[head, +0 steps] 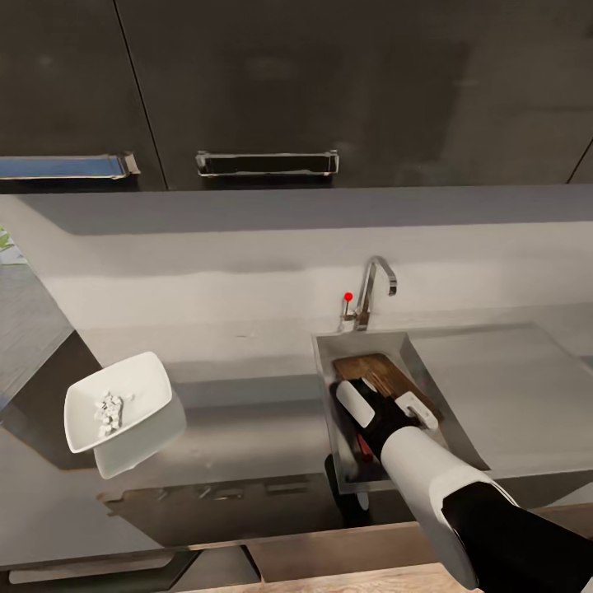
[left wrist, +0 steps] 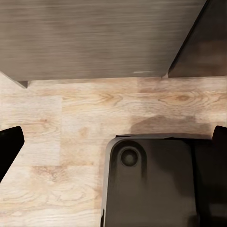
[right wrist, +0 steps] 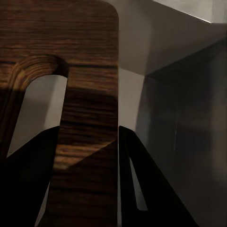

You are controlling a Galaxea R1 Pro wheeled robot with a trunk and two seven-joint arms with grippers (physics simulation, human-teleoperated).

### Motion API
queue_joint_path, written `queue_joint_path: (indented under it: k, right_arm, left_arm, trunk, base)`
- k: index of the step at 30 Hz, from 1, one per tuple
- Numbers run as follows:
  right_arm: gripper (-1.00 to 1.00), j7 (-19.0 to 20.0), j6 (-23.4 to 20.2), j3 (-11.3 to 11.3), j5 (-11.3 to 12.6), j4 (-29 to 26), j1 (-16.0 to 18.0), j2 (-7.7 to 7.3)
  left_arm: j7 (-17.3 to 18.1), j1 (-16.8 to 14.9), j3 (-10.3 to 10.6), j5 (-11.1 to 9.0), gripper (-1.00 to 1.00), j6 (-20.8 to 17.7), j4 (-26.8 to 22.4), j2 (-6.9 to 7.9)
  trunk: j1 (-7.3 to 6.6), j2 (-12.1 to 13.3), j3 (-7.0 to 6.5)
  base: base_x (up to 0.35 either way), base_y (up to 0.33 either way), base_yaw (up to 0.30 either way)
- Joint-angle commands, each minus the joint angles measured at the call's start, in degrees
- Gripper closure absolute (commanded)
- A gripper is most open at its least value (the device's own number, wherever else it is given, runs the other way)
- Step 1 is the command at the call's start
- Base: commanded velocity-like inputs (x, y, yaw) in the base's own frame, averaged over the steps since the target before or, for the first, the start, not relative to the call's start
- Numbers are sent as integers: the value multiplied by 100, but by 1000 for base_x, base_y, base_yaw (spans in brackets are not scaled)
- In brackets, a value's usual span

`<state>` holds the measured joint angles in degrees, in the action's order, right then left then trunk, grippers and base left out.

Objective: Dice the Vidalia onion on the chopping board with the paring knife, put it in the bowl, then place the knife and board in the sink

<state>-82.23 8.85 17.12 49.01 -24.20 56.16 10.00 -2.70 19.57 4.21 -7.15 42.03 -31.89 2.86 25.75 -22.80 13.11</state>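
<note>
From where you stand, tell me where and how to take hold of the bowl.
Grip the white bowl by its near rim, coming from above with the left arm: it sits open side up on the countertop at your left, its thin walls fit between fingers, and the diced onion lies mid-bowl, clear of the rim.

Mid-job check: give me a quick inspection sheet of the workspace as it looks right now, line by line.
Surface: grey countertop, reflective, bare apart from the bowl.
Bowl: white bowl at the counter's left end, diced onion inside.
Sink: steel sink below the tap.
Chopping board: chopping board tilted inside the sink; the right wrist view shows its slotted end between the fingers.
Knife: something red low in the sink beside the arm, too hidden to name.
Clutter: nothing seen.
Grippers: right gripper in the sink, shut on the board; left gripper open, over the wooden floor.
Cables: nothing seen.
Surroundings: dark upper cabinets with handles.
</note>
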Motion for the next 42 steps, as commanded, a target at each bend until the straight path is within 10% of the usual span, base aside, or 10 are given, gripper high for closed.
queue_joint_path:
  k: [1,42]
  right_arm:
    - [100,33,64,37,30,36,9,0]
    - [100,1248,695,31,4,865,-8,0]
  left_arm:
    - [-28,3,45,-50,-100,7,-11,7]
    - [-28,3,46,-50,-100,7,-11,5]
  trunk:
    - [4,-12,10]
    - [4,-12,10]
  base:
    - [0,0,0]
    - [0,0,0]
